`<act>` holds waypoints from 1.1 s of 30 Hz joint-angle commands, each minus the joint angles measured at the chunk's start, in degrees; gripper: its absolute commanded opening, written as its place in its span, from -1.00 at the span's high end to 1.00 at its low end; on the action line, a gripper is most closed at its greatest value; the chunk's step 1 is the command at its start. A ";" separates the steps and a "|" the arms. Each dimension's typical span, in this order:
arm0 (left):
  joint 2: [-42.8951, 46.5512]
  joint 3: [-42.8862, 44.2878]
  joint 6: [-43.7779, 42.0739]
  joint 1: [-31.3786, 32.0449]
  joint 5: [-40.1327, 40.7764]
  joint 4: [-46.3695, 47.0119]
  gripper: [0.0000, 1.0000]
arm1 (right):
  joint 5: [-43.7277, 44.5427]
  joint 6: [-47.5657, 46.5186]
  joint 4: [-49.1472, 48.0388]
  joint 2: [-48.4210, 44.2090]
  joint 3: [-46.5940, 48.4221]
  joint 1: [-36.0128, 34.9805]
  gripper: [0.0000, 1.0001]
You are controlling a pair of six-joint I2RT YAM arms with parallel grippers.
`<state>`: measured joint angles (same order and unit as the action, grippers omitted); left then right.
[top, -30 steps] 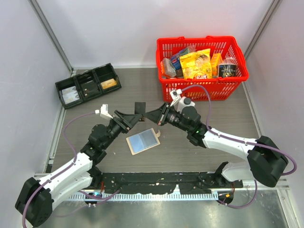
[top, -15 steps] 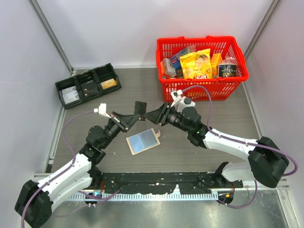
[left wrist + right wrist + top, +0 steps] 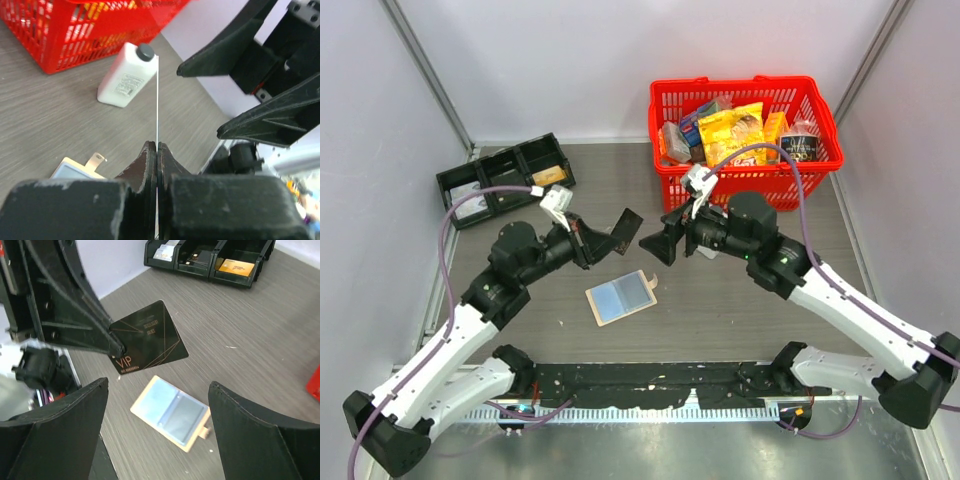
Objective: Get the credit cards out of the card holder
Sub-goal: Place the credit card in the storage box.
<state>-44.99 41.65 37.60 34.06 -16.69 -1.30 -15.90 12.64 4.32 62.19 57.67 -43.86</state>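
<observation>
Risk: black card [image 3: 150, 337] pivots or slips. Left gripper [image 3: 158, 149] is clamped on one corner only, and the rest of the card sticks out unsupported above the table [image 3: 760, 300]. Right gripper [image 3: 157, 385] has its jaws wide apart and holds nothing. If it closes off-centre, it could flex the card or knock it loose. Card holder [image 3: 620, 297] lies flat on the table, below and between the two grippers, unrestrained. Can't tell if more cards remain in it. Versus a second ago: both arms sit higher, right gripper has backed away from the card, and holder hasn't moved.
</observation>
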 commanded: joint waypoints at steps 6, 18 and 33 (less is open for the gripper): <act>-6.59 15.56 -26.69 -0.05 -22.06 -24.26 1.00 | -12.47 -21.17 23.18 -3.58 11.49 0.09 -0.67; -12.04 24.26 -37.33 -0.05 -31.65 -32.79 1.00 | -23.47 -25.74 26.44 4.16 16.60 0.09 -0.44; -13.29 24.54 -36.32 -0.05 -29.64 -34.41 0.35 | -30.06 -20.49 21.53 6.10 14.24 1.83 0.98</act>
<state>-59.88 66.94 -3.42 34.06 -47.57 -39.62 -44.12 -11.62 31.33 68.66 72.01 -43.66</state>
